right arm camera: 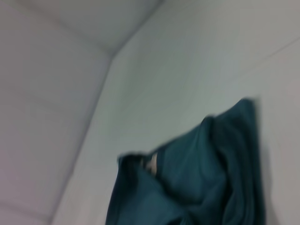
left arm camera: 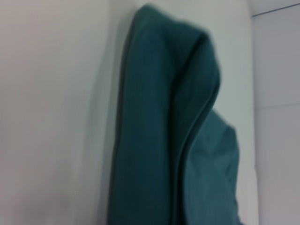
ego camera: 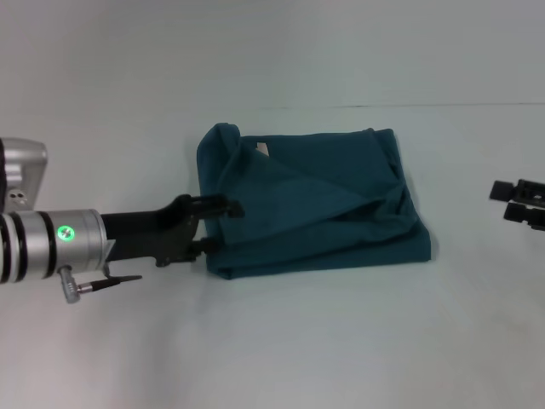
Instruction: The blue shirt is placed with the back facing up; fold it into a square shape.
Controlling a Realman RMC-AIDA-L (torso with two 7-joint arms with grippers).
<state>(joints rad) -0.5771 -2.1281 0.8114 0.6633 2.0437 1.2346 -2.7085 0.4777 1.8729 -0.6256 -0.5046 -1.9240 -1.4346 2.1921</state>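
Observation:
The blue shirt (ego camera: 315,200) lies folded into a rough, rumpled square in the middle of the white table (ego camera: 281,341). A small white label (ego camera: 262,149) shows near its far left corner. My left gripper (ego camera: 220,227) is at the shirt's left edge, low over the table, with its black fingers (ego camera: 223,206) spread apart; the shirt's left edge lies between them. My right gripper (ego camera: 502,203) is far off to the right, open and empty. The left wrist view shows the shirt's folded edge (left arm camera: 159,140) close up. The right wrist view shows the shirt (right arm camera: 197,178) from farther off.
The white table runs back to a pale wall; the seam (ego camera: 383,106) between them lies just behind the shirt. Bare table surface lies in front of the shirt and on both sides of it.

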